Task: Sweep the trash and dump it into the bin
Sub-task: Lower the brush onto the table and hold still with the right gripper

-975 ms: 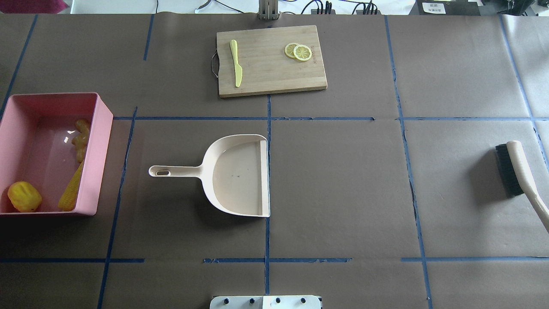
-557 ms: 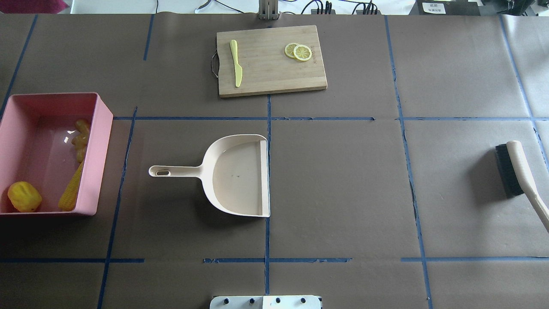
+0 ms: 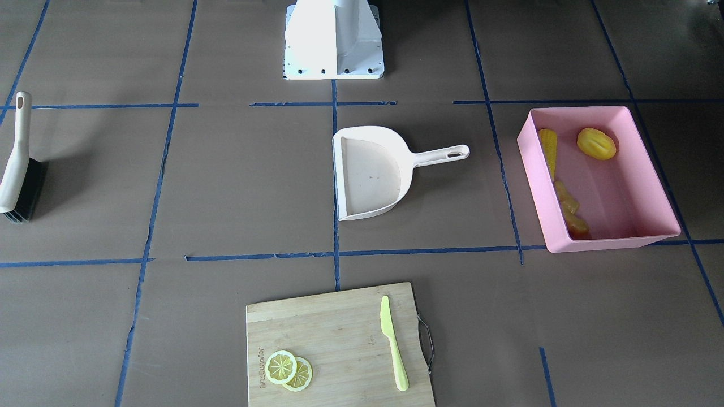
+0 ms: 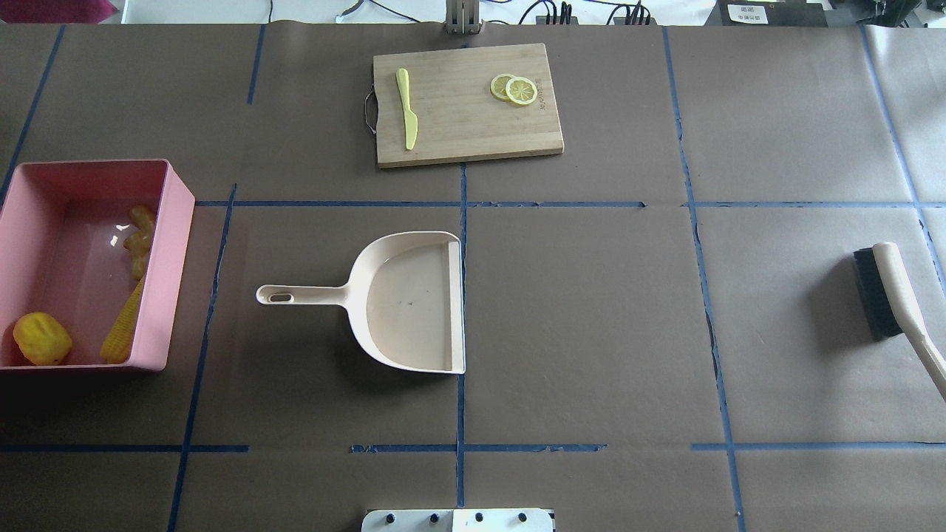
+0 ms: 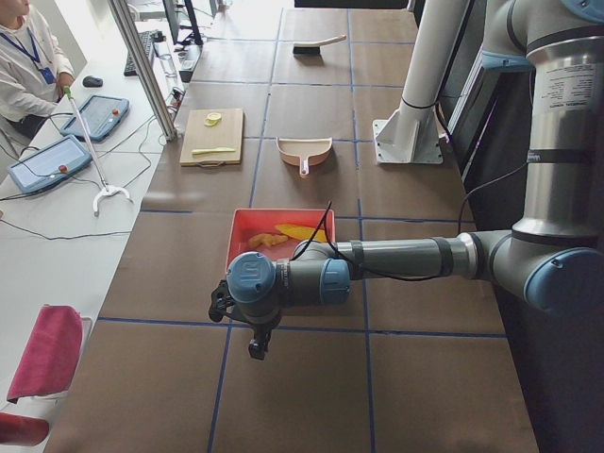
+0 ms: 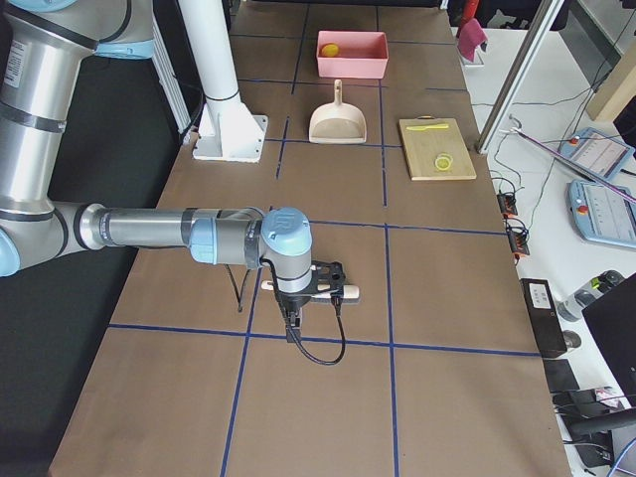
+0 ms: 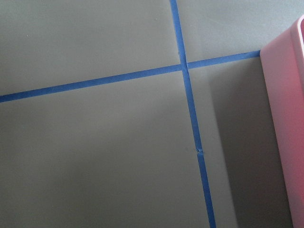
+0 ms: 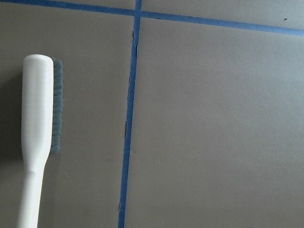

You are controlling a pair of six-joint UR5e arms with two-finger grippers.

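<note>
Overhead exterior: the job reads as finished. All three pieces of trash lie inside the bin, the pink tub at the table's edge on the robot's left.
- corn cob: long, yellow, leaning along the wall nearest mid-table.
- ginger root: knobbly, tan-orange, against the same wall, toward the far edge.
- lemon-like fruit: small, yellow, in the near corner, apart from the other two.

The dustpan sits empty mid-table, and the brush lies flat near the right edge. No loose trash shows on the paper, so I judge that nothing is left to sweep.

The left gripper hangs just outside the bin and the right gripper above the brush. Both sets of jaws are apart.
</note>
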